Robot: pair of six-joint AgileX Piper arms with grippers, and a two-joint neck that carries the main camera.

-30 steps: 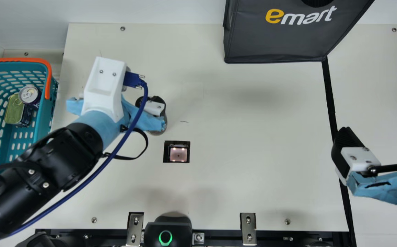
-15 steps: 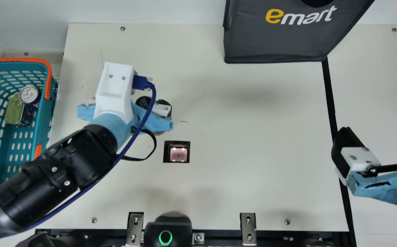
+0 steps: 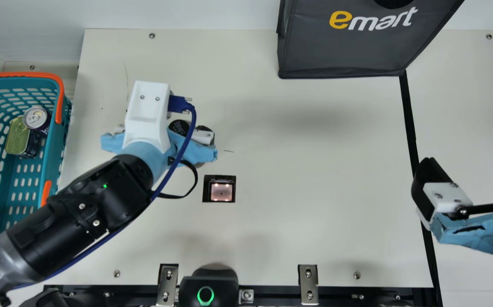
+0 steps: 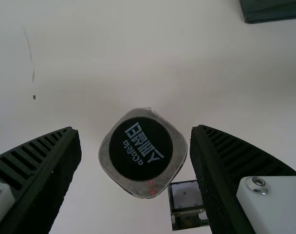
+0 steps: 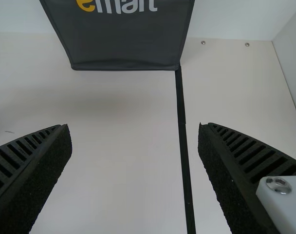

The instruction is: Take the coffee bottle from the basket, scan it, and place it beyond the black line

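Hovering over the left part of the desk [image 3: 280, 238], here's the left gripper [image 3: 162, 128], jaws wide apart, and right there in the gap between them, seen from its wrist, sits the dark round cap of the coffee bottle [image 4: 142, 151]! The bottle is out of the basket [image 3: 52, 157], standing upright on the desk, and it's nearer one finger than the other; whether it touches that one, I cannot tell. Just beside it, the scanner [image 3: 221, 191] is lit up, and red specks glint on the bottle's rim. Over to the far left, the teal basket with its orange handle carries a can [image 3: 36, 117] and a green-topped tin [image 3: 17, 136], side by side. And on the other flank, the right gripper [image 3: 470, 166] hangs by the black line [image 3: 409, 117], jaws wide too, with nothing between them. That line runs down from the corner of the dark bag [image 3: 340, 51], well apart from the bottle.
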